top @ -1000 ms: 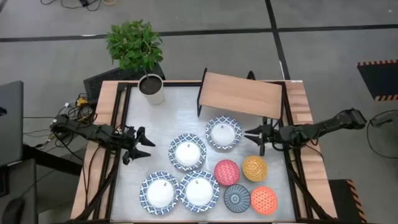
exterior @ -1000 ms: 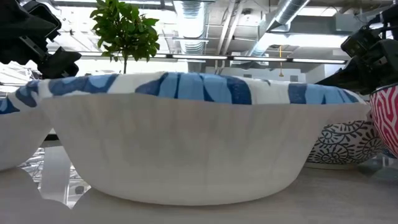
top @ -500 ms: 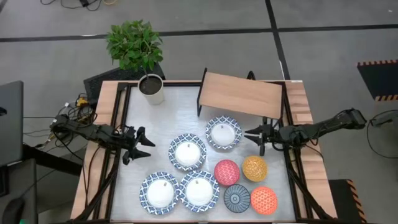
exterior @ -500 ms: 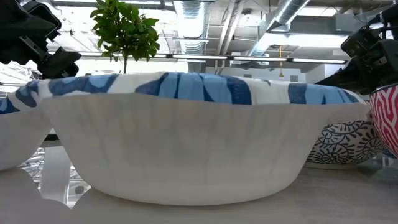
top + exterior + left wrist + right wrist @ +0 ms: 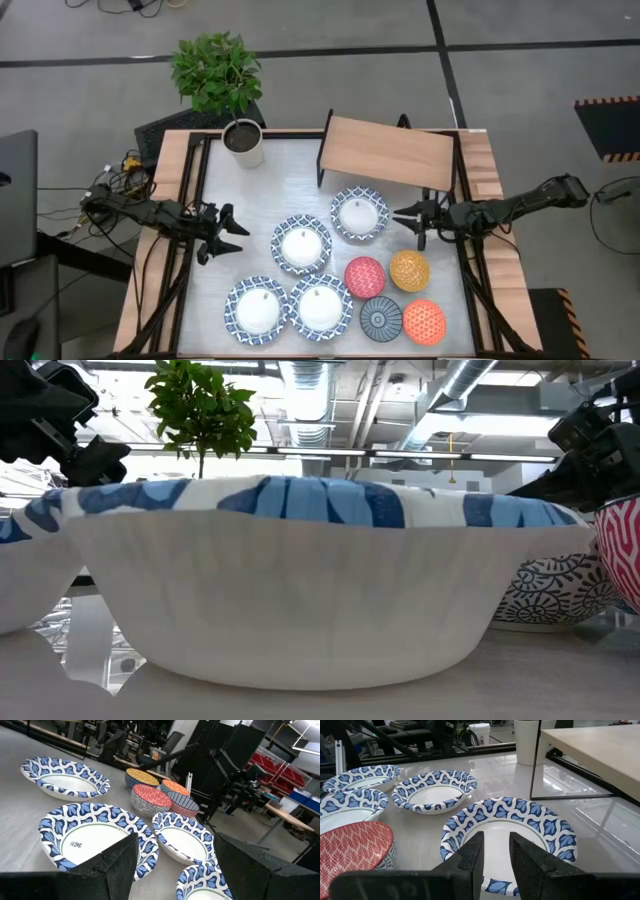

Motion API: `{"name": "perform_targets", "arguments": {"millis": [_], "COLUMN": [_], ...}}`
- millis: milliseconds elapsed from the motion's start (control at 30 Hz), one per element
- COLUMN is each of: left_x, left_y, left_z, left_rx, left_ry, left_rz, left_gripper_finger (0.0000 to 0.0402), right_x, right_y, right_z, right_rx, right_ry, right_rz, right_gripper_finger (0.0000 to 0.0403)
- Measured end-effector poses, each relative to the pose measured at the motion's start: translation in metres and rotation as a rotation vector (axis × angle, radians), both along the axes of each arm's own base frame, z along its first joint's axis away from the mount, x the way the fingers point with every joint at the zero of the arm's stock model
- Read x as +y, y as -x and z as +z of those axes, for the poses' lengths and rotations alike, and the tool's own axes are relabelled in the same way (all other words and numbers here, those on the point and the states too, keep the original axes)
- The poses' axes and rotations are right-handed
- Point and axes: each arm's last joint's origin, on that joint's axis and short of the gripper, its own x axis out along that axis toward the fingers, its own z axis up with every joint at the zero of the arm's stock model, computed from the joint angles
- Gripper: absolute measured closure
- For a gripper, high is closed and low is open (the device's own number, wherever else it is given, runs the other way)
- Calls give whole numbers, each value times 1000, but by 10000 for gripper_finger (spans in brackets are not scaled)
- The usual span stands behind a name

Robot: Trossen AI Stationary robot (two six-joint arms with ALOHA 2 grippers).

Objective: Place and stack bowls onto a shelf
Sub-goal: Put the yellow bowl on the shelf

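Four wide blue-and-white bowls rest on their bases on the table: one (image 5: 359, 214) nearest the shelf, one (image 5: 302, 245) in the middle, two (image 5: 258, 307) (image 5: 321, 307) by the near edge. The small red (image 5: 365, 276), yellow-orange (image 5: 409, 270), dark blue-grey (image 5: 381, 318) and orange (image 5: 424, 321) bowls cluster to their right. The wooden shelf (image 5: 390, 150) stands at the far right. My left gripper (image 5: 228, 232) (image 5: 175, 857) hovers open, left of the middle bowl. My right gripper (image 5: 405, 220) (image 5: 496, 847) hovers narrowly open, just right of the bowl (image 5: 510, 827) nearest the shelf.
A white plant pot (image 5: 243, 140) with a green plant stands at the far left corner. In the low view one blue-and-white bowl (image 5: 300, 580) fills most of the picture. Bare tabletop (image 5: 290, 185) lies between pot, shelf and bowls. Black frame rails run along both table sides.
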Motion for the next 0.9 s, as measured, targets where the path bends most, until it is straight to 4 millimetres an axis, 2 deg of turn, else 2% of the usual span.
{"name": "perform_targets", "arguments": {"millis": [200, 367, 500, 767, 900], "left_x": [5, 7, 11, 14, 15], "left_y": [-1, -1, -1, 0, 0], "left_z": [3, 6, 6, 4, 4], "left_rx": [-16, -20, -29, -46, -47], "left_ry": [81, 366, 468, 451, 450], "left_rz": [192, 236, 356, 495, 511], "left_gripper_finger": [155, 155, 155, 155, 155], "right_x": [0, 0, 0, 0, -3], "right_y": [0, 0, 0, 0, 0], "right_z": [0, 0, 0, 0, 0], "right_rx": [0, 0, 0, 0, 15], "right_ry": [0, 0, 0, 1, 71], "right_rz": [0, 0, 0, -5, -18], "right_gripper_finger": [285, 285, 285, 285, 285]}}
